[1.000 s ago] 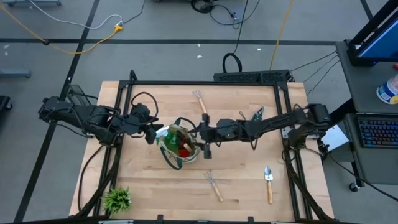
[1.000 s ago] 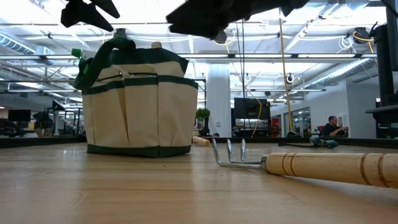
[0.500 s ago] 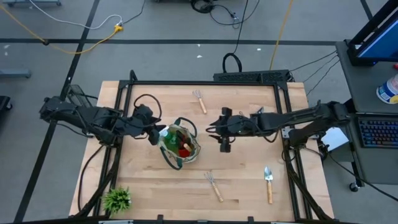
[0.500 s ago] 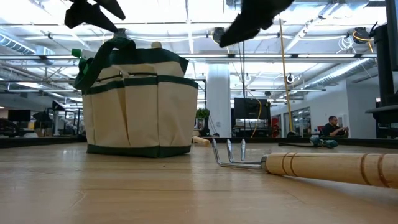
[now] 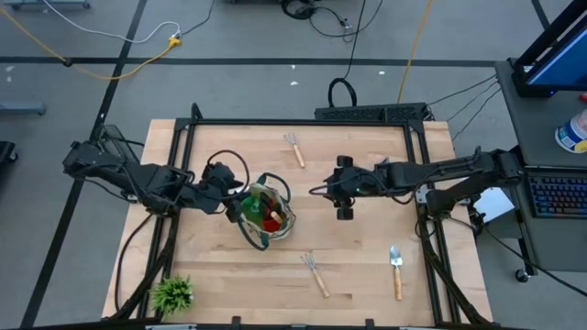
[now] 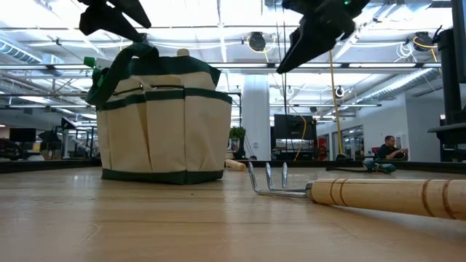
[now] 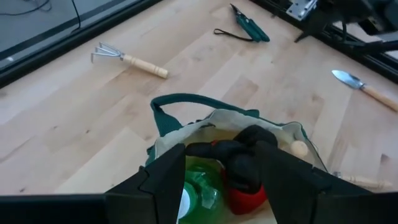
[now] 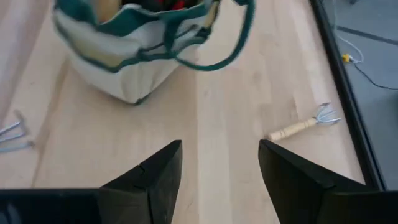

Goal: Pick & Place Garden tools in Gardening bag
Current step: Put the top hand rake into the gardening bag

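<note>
Partly done: gloves [image 7: 245, 177], spray bottle [image 7: 198, 186] inside gardening bag [image 5: 266, 215] under left end effector [image 7: 221, 180], open, empty. Right end effector [image 8: 217, 163] open, empty; two rakes [image 5: 315, 273], trowel [image 5: 396, 269], shears [image 7: 249, 26] left on desk [image 5: 367, 266] around.

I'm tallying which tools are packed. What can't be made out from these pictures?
- Beige canvas gardening bag with green trim: high view shows only the green spray bottle, red-and-black gloves and a light wooden handle end on top; anything beneath is hidden.
- Dark pruning shears: in high view, covered by the right arm.
- Wooden-handled rake: handle cut off by the low view's right edge.
- Right gripper: open, empty.
</note>
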Controlling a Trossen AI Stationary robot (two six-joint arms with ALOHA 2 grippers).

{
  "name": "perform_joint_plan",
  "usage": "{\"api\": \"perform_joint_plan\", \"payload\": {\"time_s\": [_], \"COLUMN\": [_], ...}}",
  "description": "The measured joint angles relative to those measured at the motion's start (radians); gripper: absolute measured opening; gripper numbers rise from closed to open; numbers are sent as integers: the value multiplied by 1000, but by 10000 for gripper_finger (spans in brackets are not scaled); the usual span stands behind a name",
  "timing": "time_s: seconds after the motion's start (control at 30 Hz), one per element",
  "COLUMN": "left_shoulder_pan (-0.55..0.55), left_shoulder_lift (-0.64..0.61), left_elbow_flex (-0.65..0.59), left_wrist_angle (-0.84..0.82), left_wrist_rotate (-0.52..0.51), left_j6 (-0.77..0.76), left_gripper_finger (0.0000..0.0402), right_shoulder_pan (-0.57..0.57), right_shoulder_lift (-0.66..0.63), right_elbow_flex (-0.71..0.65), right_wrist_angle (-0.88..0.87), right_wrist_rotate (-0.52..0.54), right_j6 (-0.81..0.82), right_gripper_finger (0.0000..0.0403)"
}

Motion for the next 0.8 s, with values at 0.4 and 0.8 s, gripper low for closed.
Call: {"api": "perform_joint_plan", "payload": {"time_s": [0.4,0.8], "left_shoulder_pan": [0,3], "left_shoulder_lift": [-117,-254], "left_elbow_flex": [0,0], "left_wrist_angle": [-79,-154], "left_wrist_rotate": [-75,-145], "left_j6": [13,72], "left_gripper_finger": [200,200], "right_shoulder_pan": [-223,-411], "right_shoulder_lift": [111,301], "right_elbow_flex": [-24,7], "right_wrist_angle": [370,556], "right_wrist_rotate": [-138,-272], "right_j6": [153,237], "right_gripper_finger": [206,206]}}
